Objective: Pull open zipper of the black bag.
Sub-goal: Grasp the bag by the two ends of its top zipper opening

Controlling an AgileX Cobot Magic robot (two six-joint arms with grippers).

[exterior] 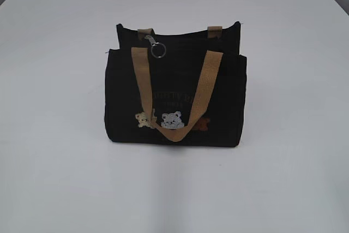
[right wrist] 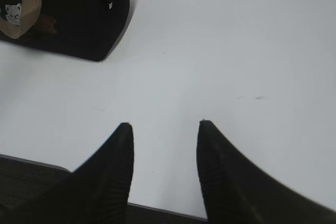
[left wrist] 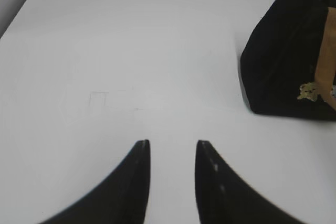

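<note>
The black bag (exterior: 174, 99) stands upright near the middle of the white table (exterior: 54, 178), its front tan handle (exterior: 174, 94) hanging down over the bear patches (exterior: 170, 120) while the zipper (exterior: 180, 35) runs along the top rim with its silver pull and ring (exterior: 156, 47) lying toward the left end, just beside the handle's left strap. The left gripper (left wrist: 173, 142) hovers over bare table well apart from the bag's left side, jaws parted and holding nothing. The right gripper (right wrist: 165, 125) hangs near the table's front edge, off the bag's right side, likewise spread and empty.
</note>
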